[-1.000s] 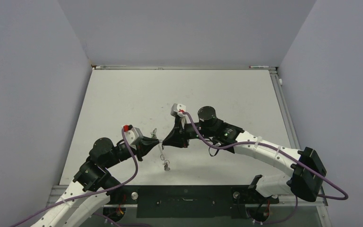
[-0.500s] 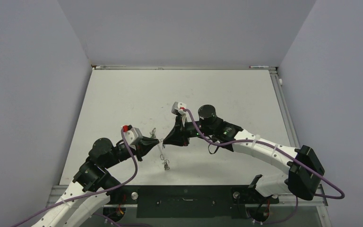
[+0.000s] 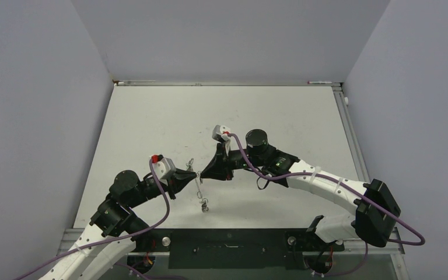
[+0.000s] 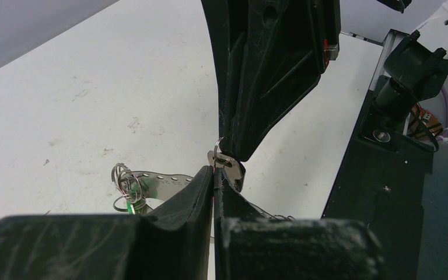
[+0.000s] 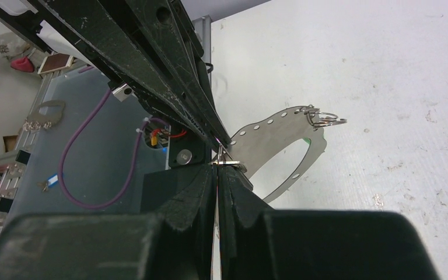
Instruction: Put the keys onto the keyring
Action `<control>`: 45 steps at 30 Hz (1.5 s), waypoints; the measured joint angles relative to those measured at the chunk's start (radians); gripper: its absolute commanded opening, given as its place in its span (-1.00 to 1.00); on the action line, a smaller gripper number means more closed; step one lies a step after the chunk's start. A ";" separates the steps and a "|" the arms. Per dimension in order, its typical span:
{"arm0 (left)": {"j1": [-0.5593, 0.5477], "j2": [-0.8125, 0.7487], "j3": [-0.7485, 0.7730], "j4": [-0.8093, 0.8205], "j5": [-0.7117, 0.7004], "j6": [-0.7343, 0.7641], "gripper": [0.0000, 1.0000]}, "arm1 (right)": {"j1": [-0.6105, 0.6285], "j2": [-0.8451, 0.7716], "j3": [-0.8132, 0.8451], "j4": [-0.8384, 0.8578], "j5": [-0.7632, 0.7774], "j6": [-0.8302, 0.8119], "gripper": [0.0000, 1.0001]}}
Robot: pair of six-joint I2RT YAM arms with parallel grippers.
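Note:
My left gripper [image 3: 193,173] and right gripper [image 3: 203,172] meet tip to tip above the table, both shut. A tiny silvery key [image 4: 226,164] sits right at the left gripper's [image 4: 213,172] fingertips, which pinch its edge. A thin wire keyring [image 4: 217,143] runs by the key's hole and goes into the right gripper's tip. In the right wrist view the key [image 5: 228,163] lies edge-on across the right gripper's [image 5: 217,173] closed fingers, the keyring [image 5: 221,153] rising from it. How far the ring passes through the hole is hidden.
A curved silvery plate with a row of holes [image 5: 280,133] hangs under the grippers, more small rings [image 5: 323,119] and a green tag [image 4: 129,204] at one end. Its lower end [image 3: 203,204] hangs clear above the table. The black base rail [image 3: 227,242] lies close in front.
The plate's lower end hangs about where it was. Both grippers stay shut and almost still at the same meeting point.

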 measured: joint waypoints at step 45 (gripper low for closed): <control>0.003 -0.023 -0.013 0.026 0.036 0.000 -1.00 | -0.033 0.051 -0.014 0.051 -0.122 0.085 -0.90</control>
